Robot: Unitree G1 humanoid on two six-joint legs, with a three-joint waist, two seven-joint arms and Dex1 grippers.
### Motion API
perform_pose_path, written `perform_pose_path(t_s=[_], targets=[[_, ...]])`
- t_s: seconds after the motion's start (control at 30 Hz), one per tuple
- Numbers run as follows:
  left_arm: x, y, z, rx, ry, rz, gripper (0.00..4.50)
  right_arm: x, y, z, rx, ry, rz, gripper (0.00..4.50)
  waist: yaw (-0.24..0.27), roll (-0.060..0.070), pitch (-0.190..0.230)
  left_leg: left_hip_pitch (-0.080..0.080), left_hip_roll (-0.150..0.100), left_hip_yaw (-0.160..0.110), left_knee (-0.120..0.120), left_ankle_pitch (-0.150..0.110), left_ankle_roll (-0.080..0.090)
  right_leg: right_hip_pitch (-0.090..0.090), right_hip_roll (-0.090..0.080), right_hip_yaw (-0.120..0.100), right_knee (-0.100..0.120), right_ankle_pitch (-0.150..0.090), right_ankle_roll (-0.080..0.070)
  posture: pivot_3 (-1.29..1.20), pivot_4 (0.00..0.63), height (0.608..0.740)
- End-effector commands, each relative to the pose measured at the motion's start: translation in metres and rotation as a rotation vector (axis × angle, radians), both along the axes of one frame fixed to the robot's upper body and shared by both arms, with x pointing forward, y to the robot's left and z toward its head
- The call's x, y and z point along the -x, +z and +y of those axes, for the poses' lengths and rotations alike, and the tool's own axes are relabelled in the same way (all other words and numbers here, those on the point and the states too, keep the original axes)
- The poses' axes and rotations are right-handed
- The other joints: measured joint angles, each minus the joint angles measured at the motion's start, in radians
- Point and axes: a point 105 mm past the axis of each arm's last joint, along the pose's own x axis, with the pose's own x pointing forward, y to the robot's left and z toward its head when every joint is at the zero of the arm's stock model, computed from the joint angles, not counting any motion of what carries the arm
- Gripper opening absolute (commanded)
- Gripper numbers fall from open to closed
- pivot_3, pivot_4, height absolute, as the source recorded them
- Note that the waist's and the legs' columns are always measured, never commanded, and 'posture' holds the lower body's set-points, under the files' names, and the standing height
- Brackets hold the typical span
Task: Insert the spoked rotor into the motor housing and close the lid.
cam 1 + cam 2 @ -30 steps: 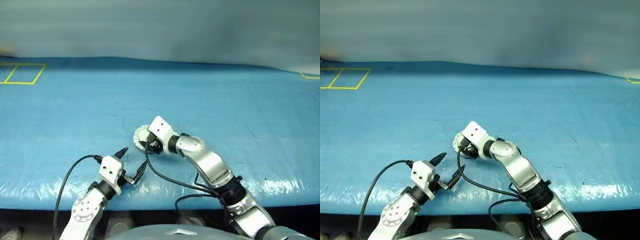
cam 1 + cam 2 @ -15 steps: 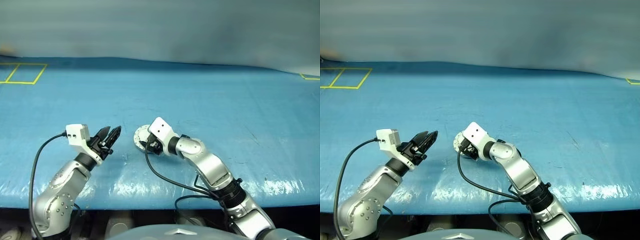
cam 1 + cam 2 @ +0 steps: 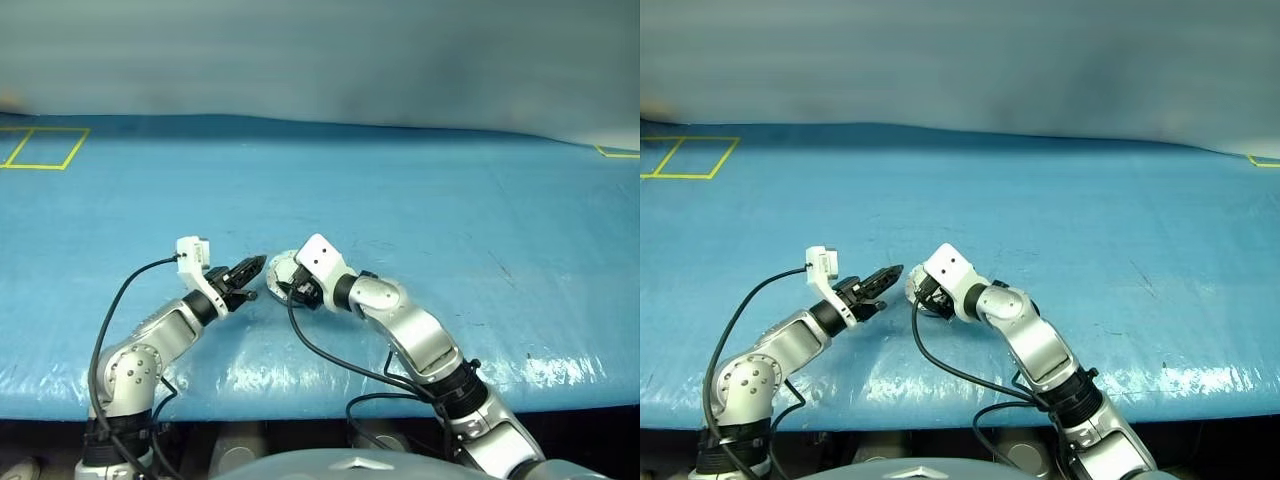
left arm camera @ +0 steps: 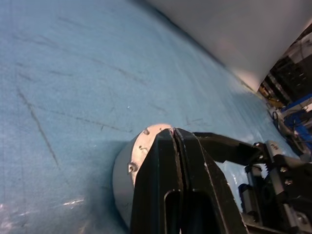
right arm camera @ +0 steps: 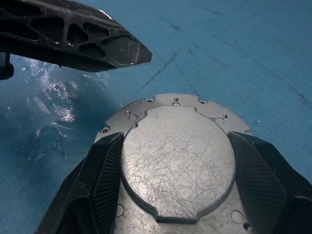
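**At the near middle of the worktop: closed housing between the right hand's fingers**

Near the front edge of the blue worktop point(image 3: 420, 190), a round grey metal disc lies flat with its plain, scratched face up. This is the lid point(image 5: 178, 153), seated over the motor housing point(image 4: 127, 168), whose grey side wall shows in the left wrist view. Small screw holes dot the rim around the raised centre plate.

The right hand point(image 5: 178, 195) reaches in from the robot's right, its two black fingers point(image 5: 105, 170) spread wide on either side of the disc, lying close against its edge. Whether they press on it cannot be told.

The left hand point(image 3: 250, 270) comes in from the robot's left with its fingers pressed together, holding nothing. Its tip point(image 5: 141, 53) hangs just beside the disc's left edge, slightly above the worktop; contact cannot be made out.

Yellow tape squares point(image 3: 45, 147) mark the far left corner.
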Motion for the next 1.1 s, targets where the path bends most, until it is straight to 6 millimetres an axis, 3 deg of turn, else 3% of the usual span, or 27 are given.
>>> perform_pose_path(t_s=[0.03, 0.3, 0.67, 1.1], targets=[[-0.001, 0.001, -0.002, -0.032, -0.033, -0.011, 0.03, 0.0, -0.019, -0.011, 0.054, -0.051, 0.065, 3.03, 0.001, 0.0, 0.0, 0.0, 0.0, 0.0, 0.0, 0.0, 0.0, 0.0, 0.0, 0.0, 0.0, 0.0, 0.0, 0.0, 0.15, 0.74], [-0.005, -0.008, -0.003, -0.1, -0.027, 0.008, 0.03, 0.001, -0.017, -0.01, 0.034, -0.054, 0.074, 3.03, 0.003, 0.0, 0.0, 0.0, 0.0, 0.0, -0.001, 0.0, 0.0, 0.0, 0.0, 0.0, -0.001, 0.0, 0.0, 0.0, 0.15, 0.74], [-0.008, 0.008, -0.012, -0.072, -0.039, -0.061, 0.03, 0.004, -0.02, -0.013, 0.04, -0.065, 0.085, 3.03, 0.004, 0.0, 0.0, -0.001, 0.0, 0.0, -0.002, 0.0, 0.0, 0.0, 0.0, 0.0, -0.004, 0.0, 0.0, 0.0, 0.15, 0.74], [0.005, -0.01, -0.032, -0.207, -0.203, -0.027, 0.03, 0.008, -0.023, -0.01, 0.057, -0.028, 0.077, 3.03, 0.005, 0.0, 0.0, 0.0, 0.0, 0.0, -0.004, 0.0, 0.0, -0.001, -0.001, 0.0, -0.005, 0.0, 0.0, 0.0, 0.15, 0.74]])
